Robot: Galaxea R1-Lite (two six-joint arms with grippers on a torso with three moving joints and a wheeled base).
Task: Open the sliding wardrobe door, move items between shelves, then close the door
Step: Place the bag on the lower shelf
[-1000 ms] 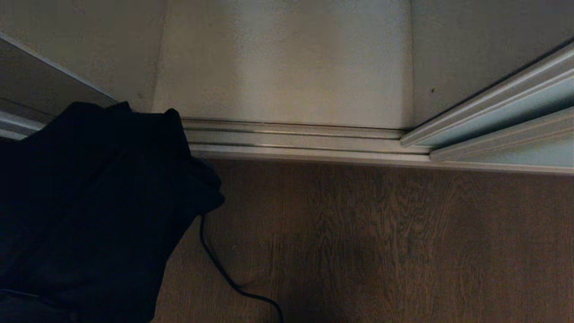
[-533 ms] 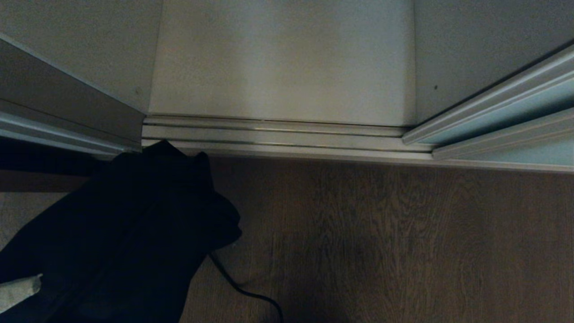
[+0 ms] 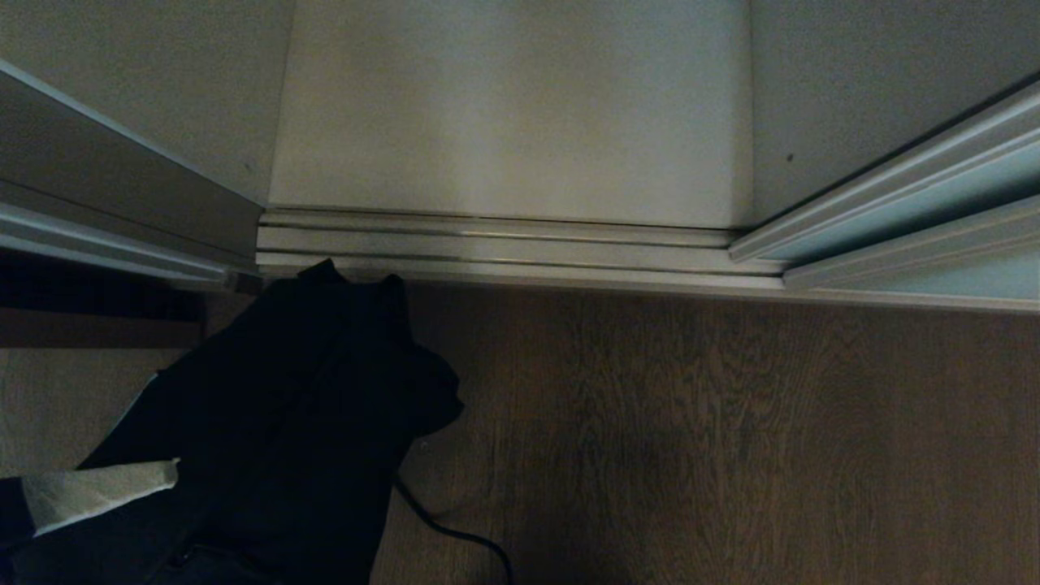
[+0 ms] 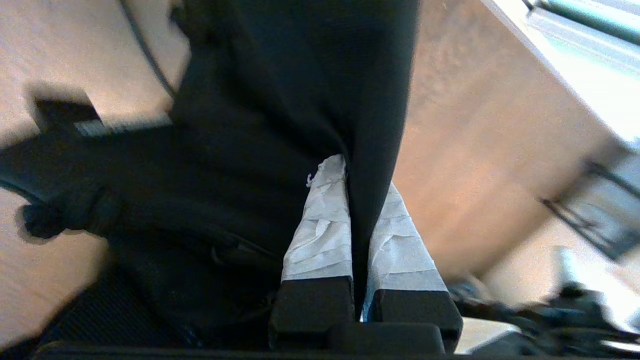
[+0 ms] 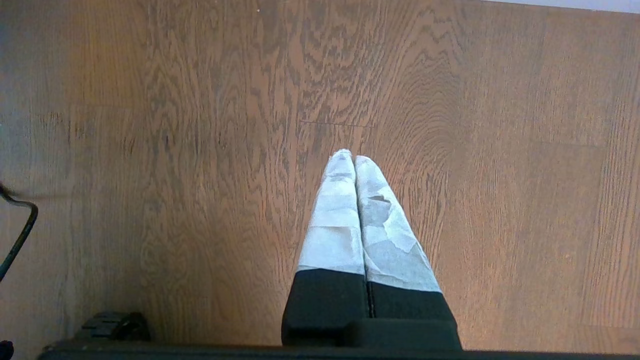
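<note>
The floppy black bag (image 3: 284, 422) hangs low at the left, over the wood floor just in front of the wardrobe. My left gripper (image 4: 361, 175) is shut on a fold of the bag (image 4: 280, 100); one taped finger (image 3: 97, 491) shows beside the cloth in the head view. The sliding wardrobe door (image 3: 918, 215) stands pushed to the right beside its twin panel, leaving the off-white bottom shelf (image 3: 512, 122) uncovered and bare. My right gripper (image 5: 352, 159) is shut on nothing, parked above the floor. The cushion is out of view.
A ridged cream floor track (image 3: 504, 244) runs across the wardrobe's front. A black cable (image 3: 455, 532) lies on the wood floor (image 3: 731, 439) below the bag. The wardrobe's left wall (image 3: 122, 179) stands close beside the bag.
The black bag has sunk and drifted right, from in front of the left wall and track to over the floor. My left gripper's taped finger has come into the head view.
</note>
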